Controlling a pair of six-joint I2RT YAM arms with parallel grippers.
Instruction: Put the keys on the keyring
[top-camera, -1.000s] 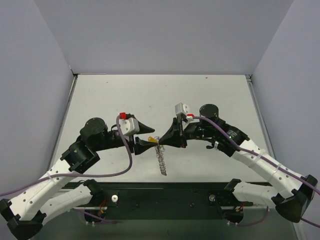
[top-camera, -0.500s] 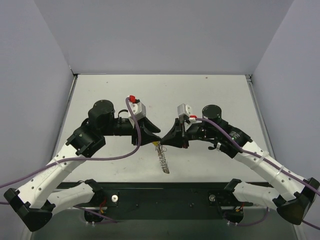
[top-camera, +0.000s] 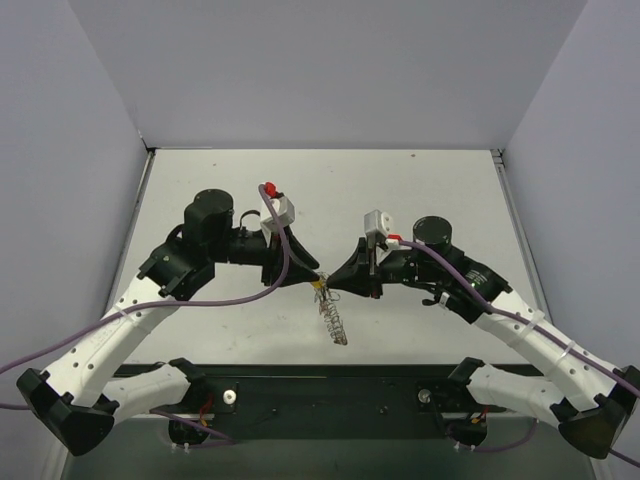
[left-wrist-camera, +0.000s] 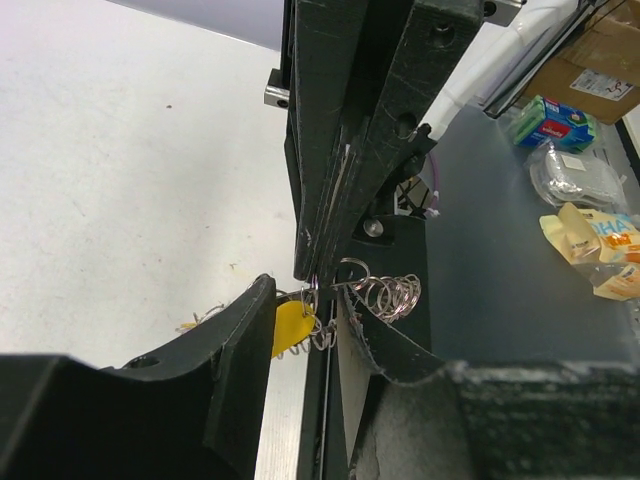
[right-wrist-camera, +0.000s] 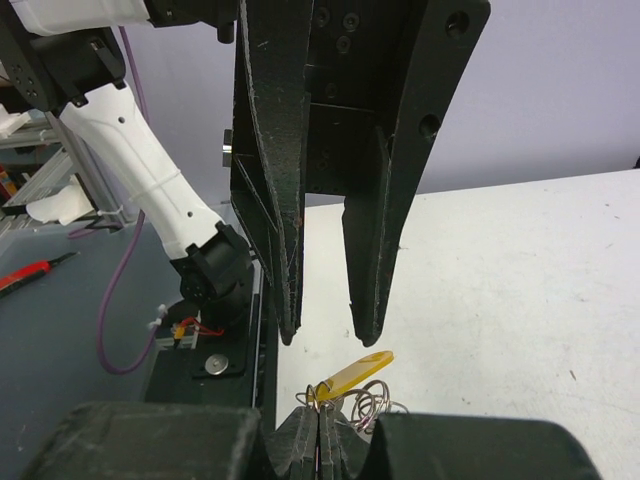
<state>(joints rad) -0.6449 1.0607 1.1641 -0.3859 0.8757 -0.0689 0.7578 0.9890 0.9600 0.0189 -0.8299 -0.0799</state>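
Note:
The keyring (top-camera: 336, 325), a silvery wire coil, hangs slanting down from my right gripper (top-camera: 327, 286), which is shut on its top loops. In the right wrist view the pinched coil (right-wrist-camera: 378, 405) and a yellow-headed key (right-wrist-camera: 352, 375) sit just past the right gripper (right-wrist-camera: 320, 420). My left gripper (top-camera: 312, 278) meets it tip to tip. In the left wrist view the left gripper (left-wrist-camera: 305, 300) stands open, with the yellow key (left-wrist-camera: 290, 328) and coil (left-wrist-camera: 385, 295) between its jaws. No other keys show.
The white table (top-camera: 420, 190) is walled at the back and on both sides. The black base rail (top-camera: 330, 385) runs along the near edge, right under the hanging coil. Packets and boxes (left-wrist-camera: 580, 200) lie off the table beyond the rail.
My left arm has swung back and to the right, turning its gripper at the key while its jaws narrowed. The right gripper and coil drifted slightly right.

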